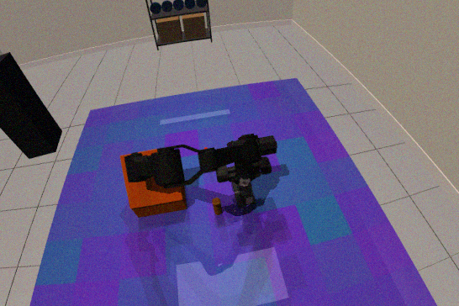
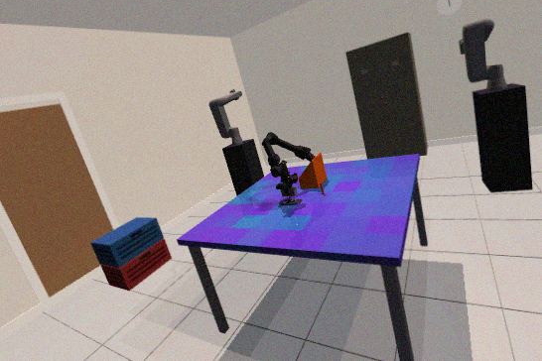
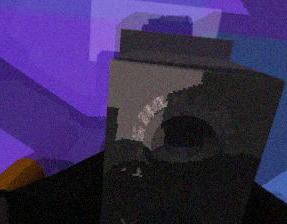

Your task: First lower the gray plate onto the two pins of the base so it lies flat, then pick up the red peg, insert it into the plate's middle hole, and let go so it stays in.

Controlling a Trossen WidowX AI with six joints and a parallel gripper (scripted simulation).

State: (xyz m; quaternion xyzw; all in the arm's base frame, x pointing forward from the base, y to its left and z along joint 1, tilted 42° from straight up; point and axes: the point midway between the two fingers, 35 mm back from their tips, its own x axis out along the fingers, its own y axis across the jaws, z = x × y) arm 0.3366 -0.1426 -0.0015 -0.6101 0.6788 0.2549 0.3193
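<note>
My gripper [image 1: 245,193] [image 2: 289,191] [image 3: 166,160] is shut on the gray plate [image 3: 154,90], one finger on each side of it. The plate fills the middle of the wrist view, its face with a round hole toward the camera. The base [image 2: 293,202] is a dark shape on the table just under the gripper in the exterior view, with a small gap below the held plate. The base's pins are hidden. The red peg [image 1: 206,149] [image 2: 323,188] stands apart from the gripper, largely hidden behind the arm in the top view.
A yellow-orange cylinder [image 1: 217,206] [image 3: 19,173] stands close beside the gripper. A large orange block [image 1: 155,198] [image 2: 315,175] stands on the table [image 1: 63,264] [image 2: 347,232], partly under the arm in the top view.
</note>
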